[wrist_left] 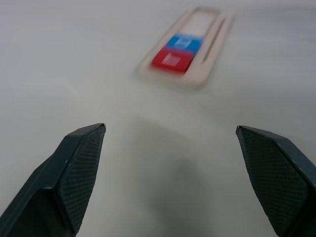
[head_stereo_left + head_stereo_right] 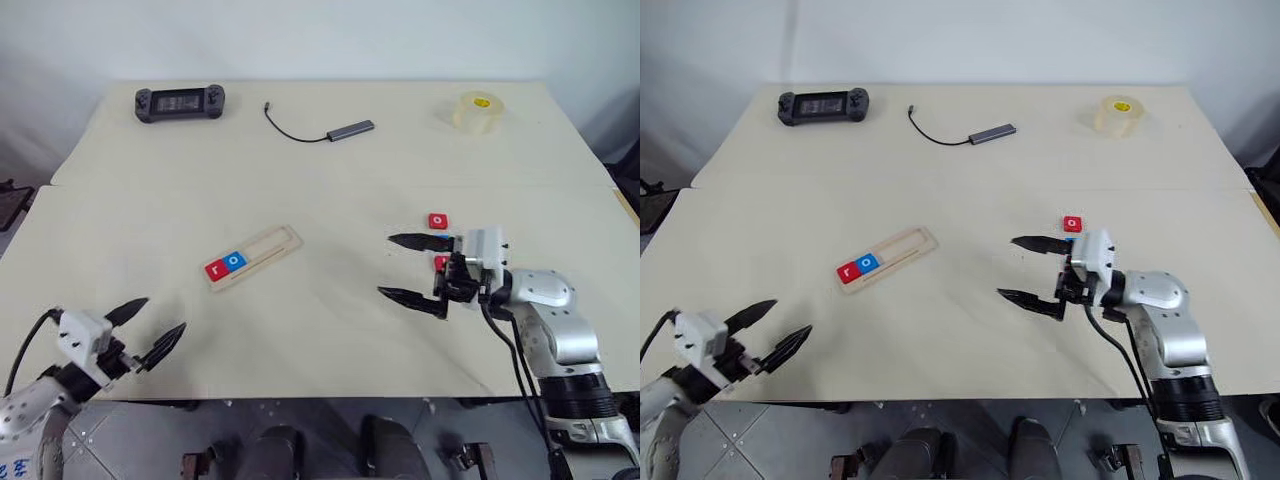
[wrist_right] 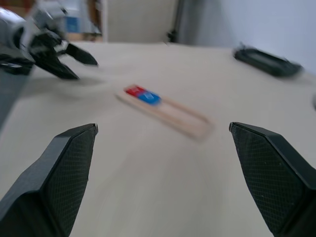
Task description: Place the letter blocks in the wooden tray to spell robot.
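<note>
Letter blocks sit two in the wooden tray (image 2: 254,257), at its near-left end: a red one (image 2: 215,268) with a white "r" and a blue one (image 2: 236,260) with a white "o", touching each other; the tray lies slanted near the middle of the table (image 2: 330,180). From the left eye, a loose red block (image 2: 438,221) with a white letter too small to read lies right of centre, and part of another red block (image 2: 441,262) shows just behind the right gripper (image 2: 412,269), whose two black fingers are spread wide, pointing left and holding nothing. The left gripper (image 2: 146,328) hangs at the near-left edge, fingers parted and empty. Along the far edge lie one black handheld game console (image 2: 180,102), one grey adapter with a black cable (image 2: 350,129) and one roll of tape (image 2: 476,111). In the right eye view, a sliver of blue shows beside the right gripper's mount. The left wrist view shows its fingertips (image 1: 79,163) far apart over bare table, with the tray and its two blocks beyond them. The right wrist view shows its own fingertips (image 3: 64,173) spread wide, the tray between them farther off, and the left gripper past it.
</note>
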Available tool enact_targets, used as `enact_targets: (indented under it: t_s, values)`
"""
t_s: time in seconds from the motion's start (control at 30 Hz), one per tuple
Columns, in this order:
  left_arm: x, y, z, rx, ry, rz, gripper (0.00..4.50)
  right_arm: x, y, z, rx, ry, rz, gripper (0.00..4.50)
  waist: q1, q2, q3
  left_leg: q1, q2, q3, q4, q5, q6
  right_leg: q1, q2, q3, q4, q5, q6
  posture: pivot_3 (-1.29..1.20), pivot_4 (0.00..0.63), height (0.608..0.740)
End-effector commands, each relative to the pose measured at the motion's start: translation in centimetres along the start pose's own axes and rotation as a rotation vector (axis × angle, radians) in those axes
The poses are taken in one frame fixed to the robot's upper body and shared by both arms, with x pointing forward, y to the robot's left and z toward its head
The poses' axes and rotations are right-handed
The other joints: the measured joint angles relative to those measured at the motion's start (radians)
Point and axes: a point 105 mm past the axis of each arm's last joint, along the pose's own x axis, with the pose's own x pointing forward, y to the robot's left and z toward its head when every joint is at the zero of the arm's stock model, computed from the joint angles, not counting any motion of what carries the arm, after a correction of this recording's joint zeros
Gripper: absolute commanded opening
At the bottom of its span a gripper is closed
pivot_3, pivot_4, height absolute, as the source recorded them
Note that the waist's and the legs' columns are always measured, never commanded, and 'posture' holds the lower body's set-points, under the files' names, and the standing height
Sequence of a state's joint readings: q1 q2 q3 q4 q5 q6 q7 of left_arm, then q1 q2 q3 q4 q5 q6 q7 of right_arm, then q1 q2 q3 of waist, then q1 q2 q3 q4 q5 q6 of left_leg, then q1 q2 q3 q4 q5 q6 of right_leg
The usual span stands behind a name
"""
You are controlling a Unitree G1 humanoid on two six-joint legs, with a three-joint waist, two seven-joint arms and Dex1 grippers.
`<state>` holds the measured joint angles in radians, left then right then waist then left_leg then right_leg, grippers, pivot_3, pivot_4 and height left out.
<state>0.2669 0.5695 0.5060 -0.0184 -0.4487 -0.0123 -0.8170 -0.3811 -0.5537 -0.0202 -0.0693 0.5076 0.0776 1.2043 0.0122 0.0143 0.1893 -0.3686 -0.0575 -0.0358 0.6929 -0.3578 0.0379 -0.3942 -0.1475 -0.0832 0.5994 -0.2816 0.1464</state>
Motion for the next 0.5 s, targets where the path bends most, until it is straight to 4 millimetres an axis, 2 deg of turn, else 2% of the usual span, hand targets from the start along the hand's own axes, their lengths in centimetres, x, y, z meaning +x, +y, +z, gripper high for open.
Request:
enact_targets:
  t_s: [0.03, 0.13, 0.23, 0.33, 0.43, 0.5]
  values:
    - [-0.5, 0.8, 1.0, 0.013, -0.052, 0.005, 4.5, 0.7, 0.7, 1.5, -0.024, -0.039, 0.039, 4.47, 0.012, 0.0, 0.0, 0.0, 0.0, 0.0, 0.0, 0.0, 0.0, 0.0, 0.0, 0.001, 0.0, 0.0, 0.0, 0.0, 0.15, 0.74]
    - [0.7, 0.5, 1.7, 0.003, -0.078, -0.057, 4.5, 0.6, 0.8, 1.6, -0.021, -0.033, 0.042, 4.47, 0.016, 0.0, 0.0, -0.001, -0.001, -0.001, 0.0, 0.0, 0.001, 0.0, -0.001, 0.003, -0.001, 0.0, 0.0, 0.0, 0.15, 0.74]
    - [4.5, -0.1, 3.3, 0.002, -0.103, -0.176, 4.5, -0.1, 0.8, 1.3, -0.012, -0.007, 0.032, 4.47, 0.018, 0.0, 0.0, -0.001, -0.001, -0.002, 0.0, 0.0, 0.001, 0.0, 0.0, 0.003, 0.0, 0.0, 0.0, 0.0, 0.15, 0.74]
    - [7.2, -0.6, 4.4, 0.034, -0.088, -0.264, 4.5, -0.3, 0.7, 1.3, -0.011, 0.002, 0.025, 4.47, 0.01, -0.001, 0.0, 0.0, -0.002, -0.002, 0.0, 0.0, 0.001, 0.0, 0.0, 0.002, 0.002, 0.0, 0.0, 0.0, 0.15, 0.74]
    - [9.2, -0.9, 4.5, 0.065, -0.044, -0.339, 4.5, -0.4, 0.6, 1.3, -0.013, 0.007, 0.016, 4.47, -0.004, -0.001, 0.0, 0.001, -0.002, 0.003, -0.001, 0.0, 0.001, -0.004, 0.001, 0.001, 0.005, 0.0, 0.0, 0.0, 0.15, 0.74]
    - [9.9, -0.8, 4.2, 0.072, -0.018, -0.359, 4.5, -0.5, 0.6, 1.3, -0.013, 0.009, 0.012, 4.47, -0.017, -0.001, 0.0, 0.0, -0.002, 0.005, -0.003, 0.0, 0.001, -0.005, 0.002, 0.001, 0.005, 0.0, 0.0, 0.0, 0.15, 0.74]
